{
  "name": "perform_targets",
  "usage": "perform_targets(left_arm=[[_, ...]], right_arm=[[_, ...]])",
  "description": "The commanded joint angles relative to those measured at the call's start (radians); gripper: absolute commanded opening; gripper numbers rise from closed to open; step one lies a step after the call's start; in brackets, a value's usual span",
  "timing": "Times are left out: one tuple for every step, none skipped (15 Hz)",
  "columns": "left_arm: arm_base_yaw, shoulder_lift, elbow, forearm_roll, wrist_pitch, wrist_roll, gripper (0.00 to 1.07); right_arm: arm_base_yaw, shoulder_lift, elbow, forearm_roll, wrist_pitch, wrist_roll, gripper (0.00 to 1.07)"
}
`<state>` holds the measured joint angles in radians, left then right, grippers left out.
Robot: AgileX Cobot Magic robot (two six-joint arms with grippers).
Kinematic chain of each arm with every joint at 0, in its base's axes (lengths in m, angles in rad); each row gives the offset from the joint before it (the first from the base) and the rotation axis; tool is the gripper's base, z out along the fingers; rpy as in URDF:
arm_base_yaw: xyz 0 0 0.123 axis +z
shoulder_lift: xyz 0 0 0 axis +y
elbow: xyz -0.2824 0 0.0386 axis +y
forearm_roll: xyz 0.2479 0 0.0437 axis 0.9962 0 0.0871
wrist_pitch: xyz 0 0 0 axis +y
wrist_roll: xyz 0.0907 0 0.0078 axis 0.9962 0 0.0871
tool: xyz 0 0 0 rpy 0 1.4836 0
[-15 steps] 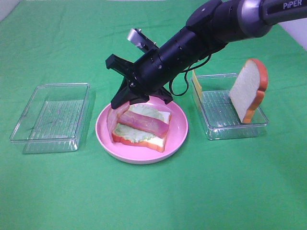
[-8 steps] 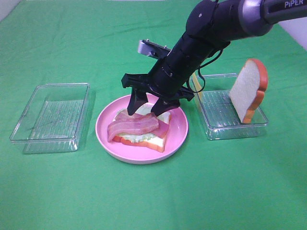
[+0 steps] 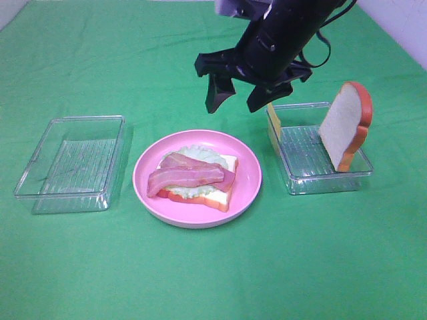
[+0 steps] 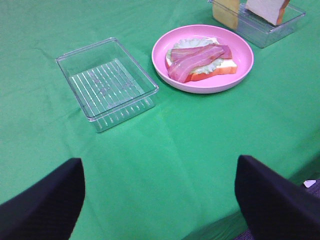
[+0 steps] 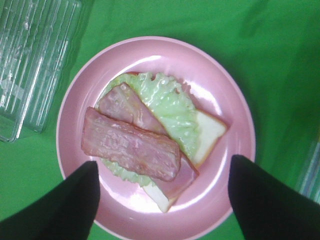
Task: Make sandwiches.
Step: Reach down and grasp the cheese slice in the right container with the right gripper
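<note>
Now that the second of the reddish bacon strips lies across the first, the black right gripper has let go and lifted off. Its jaws are spread with nothing between them, and it hangs above the far rim of the round pink plate. The half-built sandwich sits mid-plate: white bottom bread slice with orange-brown crust, pale green lettuce leaf, bacon on top. Bacon step looks done; cheese and top bread are left.

The black left gripper is well to the near side of the plate, jaws wide, holding nothing. Left of the plate is a clear ribbed plastic tray. Right of the plate, a second clear tray holds a yellow cheese slice upright against its plate-side wall. A white top bread slice leans at its far end. The path from plate to tray is unobstructed, but that wall crowds the cheese, so the pinch is probably awkward.
</note>
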<state>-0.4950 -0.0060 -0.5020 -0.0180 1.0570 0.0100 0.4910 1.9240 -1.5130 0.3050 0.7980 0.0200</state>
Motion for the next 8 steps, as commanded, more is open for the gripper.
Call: perform_targets(left_arm=[[-0.002,-0.021,0.003,-0.008,-0.011,-0.001,0.78],[-0.002,-0.021,0.003,-0.008,-0.011,-0.001,0.78],[-0.002,-0.021,0.003,-0.008,-0.011,-0.001,0.78],[-0.002,-0.021,0.003,-0.008,-0.011,-0.001,0.78],[-0.002,-0.021,0.003,-0.008,-0.011,-0.001,0.78],[-0.002,-0.021,0.003,-0.008,-0.011,-0.001,0.78],[-0.002,-0.021,0.003,-0.008,-0.011,-0.001,0.78],[-0.002,-0.021,0.003,-0.008,-0.011,-0.001,0.78]], right_arm=[[-0.042,-0.055,-0.007,-0.044,0.062,0.026,0.69],[-0.089,-0.042,-0.075,-0.047,0.161,0.036,0.69],[-0.097,-0.036,-0.089,-0.046,0.168,0.036,0.69],[-0.107,-0.021,-0.123,-0.059,0.177,0.036,0.68],[-0.109,0.002,-0.161,-0.06,0.183,0.036,0.68],[-0.109,0.029,-0.197,-0.072,0.198,0.036,0.68],[-0.109,0.06,-0.234,-0.089,0.228,0.037,0.68],[-0.109,0.079,-0.249,-0.098,0.241,0.039,0.68]])
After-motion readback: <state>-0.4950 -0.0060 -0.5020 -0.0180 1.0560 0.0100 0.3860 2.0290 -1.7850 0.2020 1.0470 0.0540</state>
